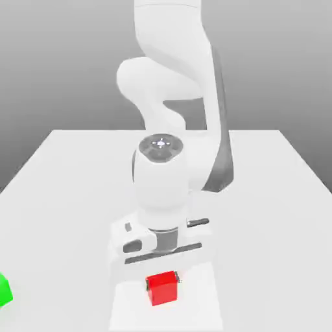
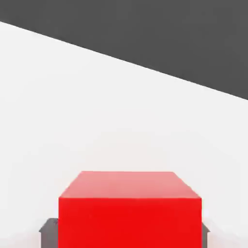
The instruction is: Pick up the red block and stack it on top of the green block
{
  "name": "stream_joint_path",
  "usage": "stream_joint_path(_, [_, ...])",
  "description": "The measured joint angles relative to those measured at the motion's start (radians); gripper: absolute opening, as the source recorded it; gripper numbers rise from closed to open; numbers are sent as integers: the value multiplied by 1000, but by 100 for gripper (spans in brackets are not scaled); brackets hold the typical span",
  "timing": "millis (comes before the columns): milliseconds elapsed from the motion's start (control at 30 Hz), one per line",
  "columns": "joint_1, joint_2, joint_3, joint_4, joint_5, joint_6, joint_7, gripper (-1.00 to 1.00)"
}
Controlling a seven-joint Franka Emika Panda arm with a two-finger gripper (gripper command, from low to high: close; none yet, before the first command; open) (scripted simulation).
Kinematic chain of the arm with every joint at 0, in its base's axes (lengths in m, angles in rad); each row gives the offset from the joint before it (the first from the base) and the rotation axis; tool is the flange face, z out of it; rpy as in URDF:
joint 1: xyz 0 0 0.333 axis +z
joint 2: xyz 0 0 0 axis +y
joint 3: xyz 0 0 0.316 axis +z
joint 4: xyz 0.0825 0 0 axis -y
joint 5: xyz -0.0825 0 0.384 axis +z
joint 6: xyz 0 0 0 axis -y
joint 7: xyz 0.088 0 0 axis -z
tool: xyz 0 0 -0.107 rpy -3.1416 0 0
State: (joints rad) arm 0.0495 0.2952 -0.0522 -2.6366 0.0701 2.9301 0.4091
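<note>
**Red block caught between the fingers, low over the table**

The red block [image 1: 161,287] sits directly under the end effector [image 1: 161,280], right between its two fingers. In the exterior view a small dark pad peeks out at each side of the cube's upper edge, tight against its flanks, so the end effector looks narrowed down onto the block and gripping it. The hand view agrees: the red block [image 2: 130,213] sits square in the middle, with a dark finger pad [image 2: 48,232] pressed to one side face and another just showing at the opposite side.

The block is a plain cube, so it has no long axis to speak of. It stands level, one flat face up, and in the exterior view a side face is turned nearly straight toward the camera, with only a slight twist. Its gripped faces are the two that look toward the exterior view's left and right.

It is near the front edge of the white table [image 1: 272,194], roughly midway across. The white arm [image 1: 175,97] bends down over it from behind, wrist pointing straight down.

The green block [image 1: 4,290] lies well apart, on the table at the far edge of the exterior view's left, cut off by the frame.
</note>
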Motion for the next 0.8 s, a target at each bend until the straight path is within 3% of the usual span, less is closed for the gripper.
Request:
stream_joint_path(267, [3,-188,-25,-22,-46,-166,32,-100])
stream_joint_path(633, [-308,-57,-244,298,62,-373,-178,-100])
stream_joint_path(767, [-408,96,-237,381,153,-310,-266,-100])
stream_joint_path(800, [-419,118,-228,386,162,-293,-274,100])
